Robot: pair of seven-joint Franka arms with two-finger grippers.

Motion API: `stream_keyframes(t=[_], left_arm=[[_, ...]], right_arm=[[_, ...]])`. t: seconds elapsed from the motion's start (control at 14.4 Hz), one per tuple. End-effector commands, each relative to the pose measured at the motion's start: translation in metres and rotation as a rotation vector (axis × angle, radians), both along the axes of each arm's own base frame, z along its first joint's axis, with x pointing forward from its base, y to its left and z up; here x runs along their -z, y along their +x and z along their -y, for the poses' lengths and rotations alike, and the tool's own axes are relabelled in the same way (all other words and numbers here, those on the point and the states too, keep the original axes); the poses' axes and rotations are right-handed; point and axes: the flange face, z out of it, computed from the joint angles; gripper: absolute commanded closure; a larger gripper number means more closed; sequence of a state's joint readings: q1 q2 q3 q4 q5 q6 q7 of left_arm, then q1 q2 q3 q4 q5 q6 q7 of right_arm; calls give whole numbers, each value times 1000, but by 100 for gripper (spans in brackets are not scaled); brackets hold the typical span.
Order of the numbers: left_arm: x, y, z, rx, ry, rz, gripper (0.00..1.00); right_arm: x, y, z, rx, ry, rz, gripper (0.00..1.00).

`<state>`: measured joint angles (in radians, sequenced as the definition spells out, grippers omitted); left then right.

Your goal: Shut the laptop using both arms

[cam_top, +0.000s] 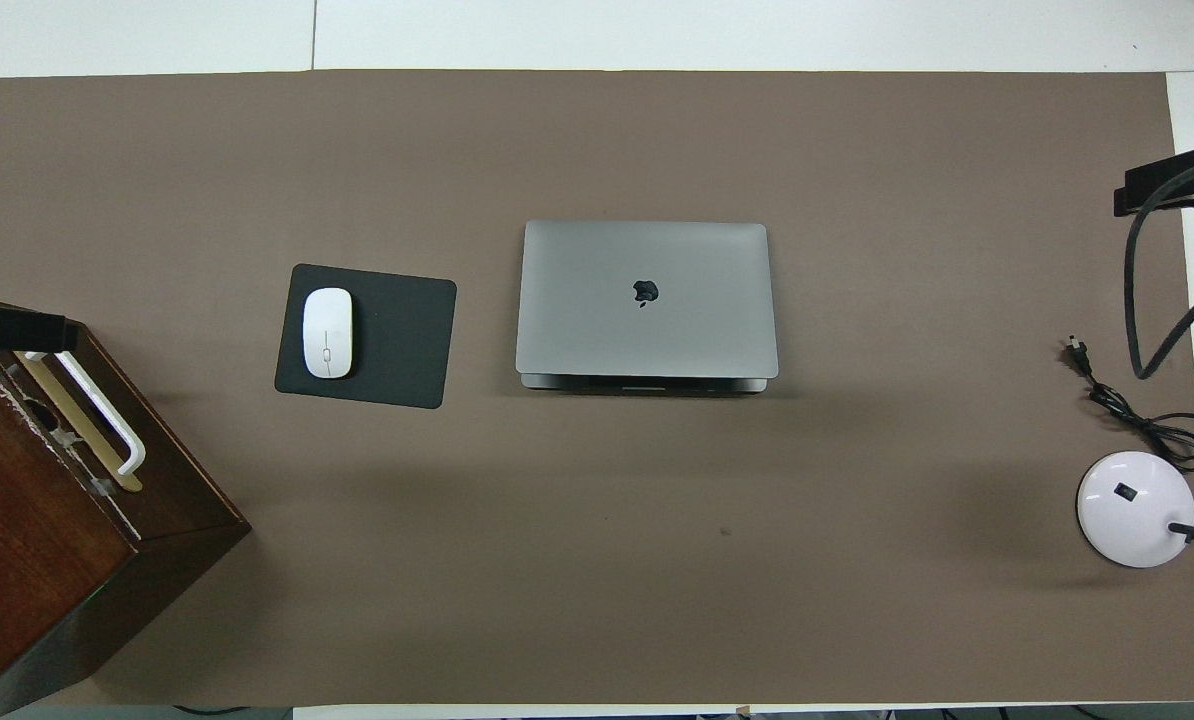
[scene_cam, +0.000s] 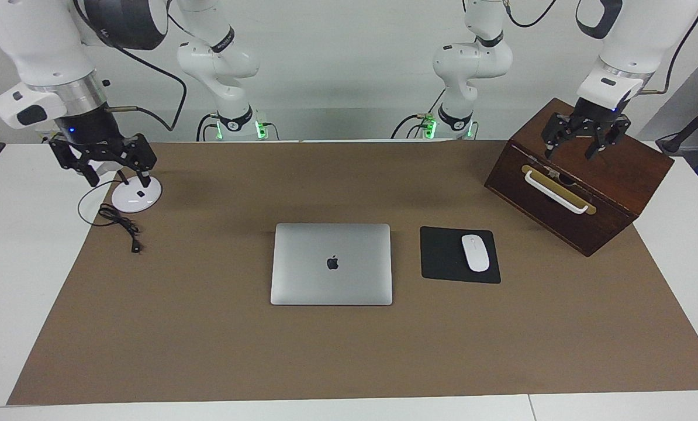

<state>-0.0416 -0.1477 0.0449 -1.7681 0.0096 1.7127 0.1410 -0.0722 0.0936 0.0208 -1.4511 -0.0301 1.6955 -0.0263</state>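
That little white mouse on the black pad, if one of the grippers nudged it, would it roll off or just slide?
The white mouse looks low and flat-bottomed, so it would probably slide rather than roll. Its glossy, rounded shell seems slippery for fingertips to pinch. The black mouse pad under it looks thin and might shift along with it on the brown mat.

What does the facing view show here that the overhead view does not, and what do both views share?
Only the facing view shows both grippers whole: the left gripper open over the wooden box, the right gripper open over the white lamp base. Only the overhead view shows the laptop's edge nearer to the robots, lid down. Both share the closed laptop, the mouse on its black pad, the box and the lamp base.
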Motion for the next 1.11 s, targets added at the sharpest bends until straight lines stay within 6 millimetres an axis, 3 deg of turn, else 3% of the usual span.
stream_keyframes(t=[0.0,0.14,0.62,1.04], left_arm=[[-14,-1,-3,-8,14,-17,0],[-26,-3,-1,-6,15,-34,0],[-21,3,18,-41,14,-88,0],[-15,5,17,-76,2,-75,0]], right_arm=[[0,-8,-1,0,-3,-7,0],[-1,-8,-1,0,-1,-5,0],[-2,-8,-2,-2,-1,-5,0],[2,-7,-2,4,0,-13,0]])
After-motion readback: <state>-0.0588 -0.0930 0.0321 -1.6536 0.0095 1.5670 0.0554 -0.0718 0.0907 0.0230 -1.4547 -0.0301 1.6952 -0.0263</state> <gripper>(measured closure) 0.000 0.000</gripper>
